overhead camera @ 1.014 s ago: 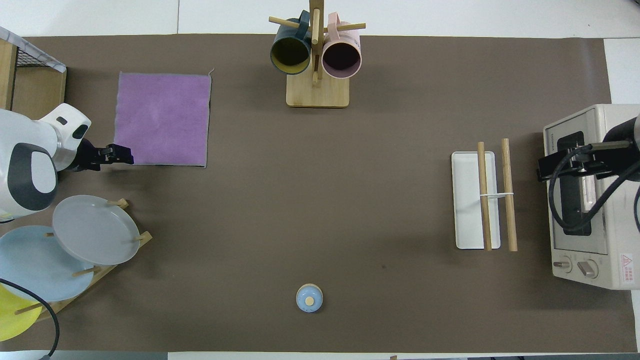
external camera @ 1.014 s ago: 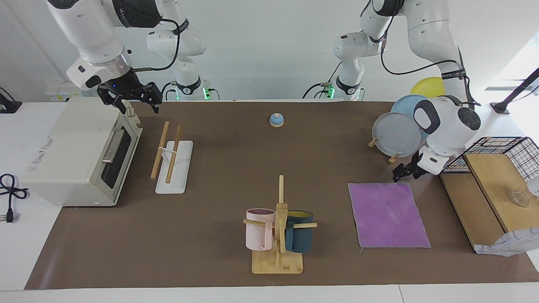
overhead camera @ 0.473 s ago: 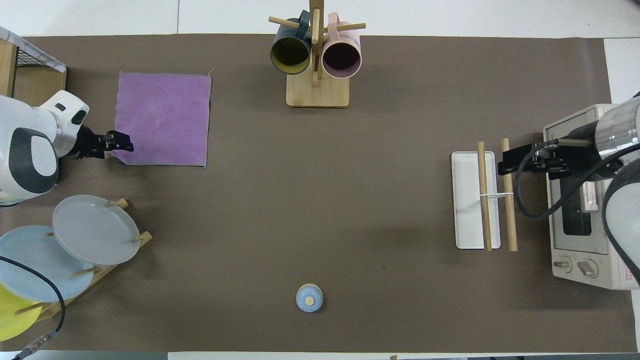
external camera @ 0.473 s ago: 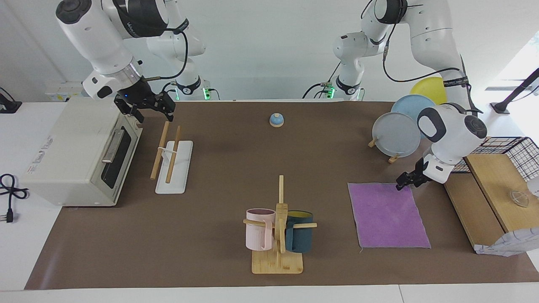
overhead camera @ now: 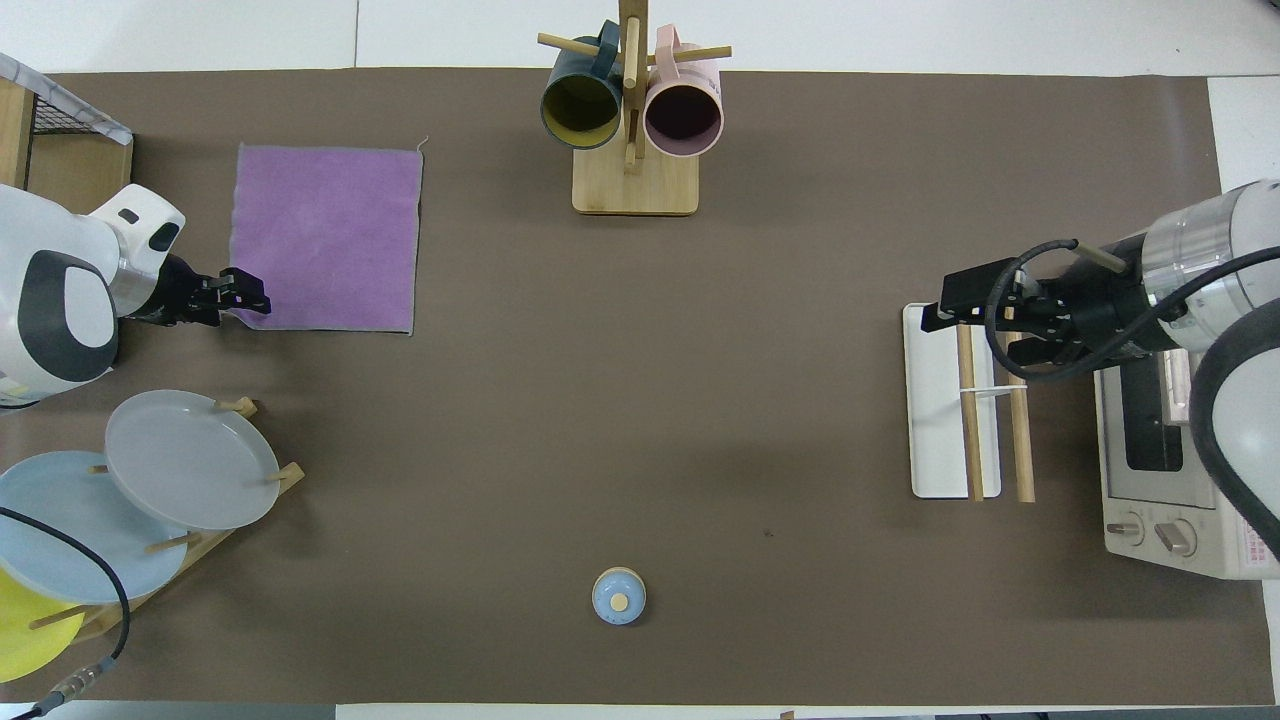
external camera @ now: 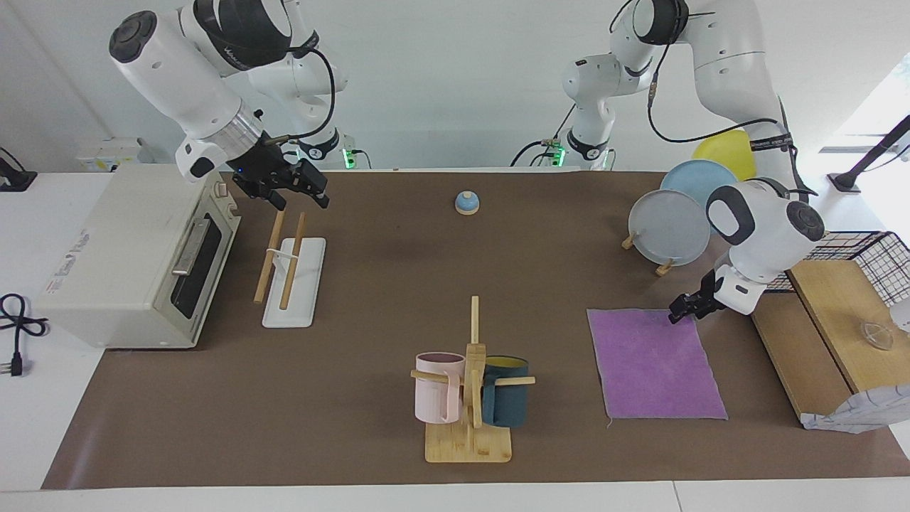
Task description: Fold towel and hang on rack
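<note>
The towel point(external camera: 654, 363) is lying flat on the desk point(external camera: 370, 299) toward the left arm's end, with the plate stand point(external camera: 668, 229) sitting nearer to the robots than it and a wooden board with a wire basket point(external camera: 857, 267) lying beside it at the desk's end. The left gripper point(external camera: 684, 307) is sitting at the towel's corner nearest the robots. The mug tree point(external camera: 470, 384) is standing mid-desk, farther from the robots than the bell point(external camera: 466, 203). Toward the right arm's end, the rack point(external camera: 288, 263) is standing just beside the toaster oven point(external camera: 135, 256), in front of its door. The right gripper point(external camera: 288, 186) is hanging over the rack's end farthest from the robots.
</note>
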You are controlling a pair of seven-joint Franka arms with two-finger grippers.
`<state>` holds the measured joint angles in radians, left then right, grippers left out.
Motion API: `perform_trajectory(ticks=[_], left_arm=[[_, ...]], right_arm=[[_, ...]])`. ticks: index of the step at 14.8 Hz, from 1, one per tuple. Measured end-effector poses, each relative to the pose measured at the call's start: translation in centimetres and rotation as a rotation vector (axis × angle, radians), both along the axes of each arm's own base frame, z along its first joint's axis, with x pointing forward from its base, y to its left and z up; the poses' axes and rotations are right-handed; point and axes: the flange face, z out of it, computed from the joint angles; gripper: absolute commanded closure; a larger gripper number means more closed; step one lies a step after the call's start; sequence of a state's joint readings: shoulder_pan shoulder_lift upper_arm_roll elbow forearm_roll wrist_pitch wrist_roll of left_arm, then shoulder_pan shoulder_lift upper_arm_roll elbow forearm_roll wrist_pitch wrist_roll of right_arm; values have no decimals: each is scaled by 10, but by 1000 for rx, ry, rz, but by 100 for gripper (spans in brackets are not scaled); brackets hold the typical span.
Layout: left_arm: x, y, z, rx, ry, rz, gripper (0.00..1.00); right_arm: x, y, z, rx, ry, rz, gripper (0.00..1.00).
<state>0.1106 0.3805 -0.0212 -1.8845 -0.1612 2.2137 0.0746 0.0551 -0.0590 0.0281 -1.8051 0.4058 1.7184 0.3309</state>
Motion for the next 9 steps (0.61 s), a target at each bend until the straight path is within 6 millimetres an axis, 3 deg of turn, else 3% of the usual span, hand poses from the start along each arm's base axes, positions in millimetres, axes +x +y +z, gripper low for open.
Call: perform_trajectory(ticks=[2,4,9], left_arm=[[-1,0,-1,-2,11,-1,43],[0,0,1,-2,9,-1,55],[1,0,2,-2,6,-1,100]], right_arm=[[0,26,1,14,14,-49,0],[-2,39,-1,25,35,-74,0],[1,36,-5,39,48,-89,0]])
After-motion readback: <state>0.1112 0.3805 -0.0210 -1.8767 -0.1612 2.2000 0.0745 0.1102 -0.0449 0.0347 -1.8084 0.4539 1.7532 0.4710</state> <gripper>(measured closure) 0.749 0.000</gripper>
